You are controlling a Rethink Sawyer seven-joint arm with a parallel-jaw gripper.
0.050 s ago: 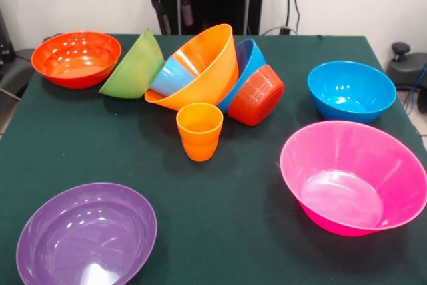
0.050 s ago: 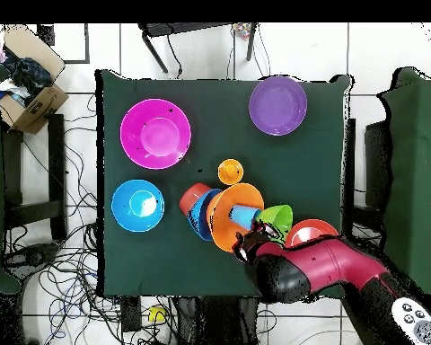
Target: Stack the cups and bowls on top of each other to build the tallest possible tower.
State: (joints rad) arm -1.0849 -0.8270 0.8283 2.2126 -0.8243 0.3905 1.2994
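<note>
Where bowls [image 1: 200,71] topple, table [image 1: 233,198] lies open.

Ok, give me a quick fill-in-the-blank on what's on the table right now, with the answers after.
1. The orange cup stands upright in front of a toppled cluster of bowls, with its opening facing ____.
2. The light blue cup lies inside the tipped ____ bowl.
3. The bowl nearest the large pink bowl on its far side is ____.
4. The purple bowl holds ____.

Missing words: up; orange; blue; nothing
</note>
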